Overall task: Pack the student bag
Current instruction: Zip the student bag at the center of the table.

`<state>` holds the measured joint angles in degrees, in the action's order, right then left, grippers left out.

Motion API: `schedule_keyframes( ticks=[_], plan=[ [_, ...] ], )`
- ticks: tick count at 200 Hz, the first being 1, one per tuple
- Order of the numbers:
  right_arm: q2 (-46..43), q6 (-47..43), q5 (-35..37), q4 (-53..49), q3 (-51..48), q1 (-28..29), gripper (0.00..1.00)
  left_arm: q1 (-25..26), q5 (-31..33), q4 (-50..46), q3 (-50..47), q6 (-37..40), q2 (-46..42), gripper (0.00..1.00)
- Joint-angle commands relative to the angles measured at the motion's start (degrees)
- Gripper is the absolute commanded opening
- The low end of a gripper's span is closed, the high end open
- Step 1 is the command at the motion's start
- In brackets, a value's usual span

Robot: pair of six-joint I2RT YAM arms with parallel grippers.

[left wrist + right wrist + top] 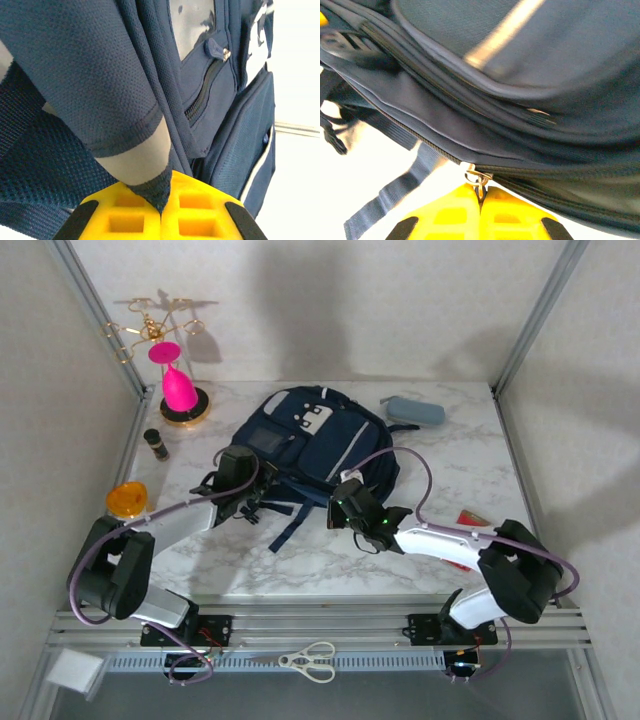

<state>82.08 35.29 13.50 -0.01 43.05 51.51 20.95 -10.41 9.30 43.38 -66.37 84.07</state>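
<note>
One student bag (pixel 300 435), seemingly zipped, zipper pull (pixel 478 178) in right claw (pixel 480 200)

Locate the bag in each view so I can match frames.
Top external: bag, centre-back of the table.
Left wrist: bag spans top and left; left gripper pinches a fold of it.
Right wrist: bag crosses the frame; right gripper pinches its zipper pull.
Shared landmark: the bag's light piping.
</note>
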Motion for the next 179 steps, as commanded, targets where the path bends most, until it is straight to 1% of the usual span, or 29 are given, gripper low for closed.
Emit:
schedule_keyframes(
  ticks=[1,18,32,37,45,48,62,69,85,106,123,144,161,179],
  plan=[
    [-2.62,3.09,2.98,-10.82,-0.70,-0.64,0.00,-4.37,5.26,0.33,4.89,7.17,1.10,0.00],
    [-2.87,2.01,-1.42,-9.13,-0.55,-0.17,0.00,-4.21,2.21,1.28,4.89,8.69,1.53,0.00],
    [-2.35,2.35,-4.14,-8.17,0.24,0.29,0.00,-3.89,-2.74,5.01,3.03,7.85,1.23,0.00],
    [-2.19,2.10,-5.46,-7.73,0.63,0.34,0.00,-3.63,-4.37,5.96,2.33,7.46,0.91,0.09],
    [-1.81,1.98,-6.55,-7.70,1.42,0.35,0.00,-3.08,-5.48,6.10,1.19,6.72,-0.06,0.30],
    [-1.76,2.02,-6.81,-7.76,1.75,0.49,0.00,-2.58,-5.57,6.01,0.59,6.29,-0.69,0.36],
    [-1.42,1.95,-7.43,-8.24,2.88,0.58,0.00,0.05,-4.86,6.67,-3.01,3.00,-4.33,0.57],
    [-1.22,1.81,-7.73,-8.25,3.07,0.53,0.00,2.09,-3.64,7.41,-5.16,0.67,-6.52,0.64],
    [-0.92,1.78,-7.93,-8.10,3.01,0.53,0.00,8.05,-0.33,11.70,-9.44,-5.48,-10.13,0.71],
    [-0.53,1.54,-7.96,-8.20,2.96,0.53,0.00,14.81,3.12,13.76,-11.68,-13.65,-9.58,0.72],
    [-0.45,1.90,-7.41,-8.82,3.07,0.55,0.00,19.36,5.87,18.47,-13.55,-20.69,-7.26,0.71],
    [-0.76,2.94,-6.17,-10.06,3.19,0.55,0.00,21.94,7.23,19.38,-12.54,-25.34,-3.17,0.72],
    [-1.13,3.54,-6.38,-9.47,2.75,0.53,0.00,23.38,8.45,22.05,-12.96,-29.17,-0.69,0.71],
    [-1.02,3.82,-7.58,-8.41,2.20,0.53,0.00,23.78,9.17,22.57,-11.10,-29.81,1.90,0.66]
  ],
)
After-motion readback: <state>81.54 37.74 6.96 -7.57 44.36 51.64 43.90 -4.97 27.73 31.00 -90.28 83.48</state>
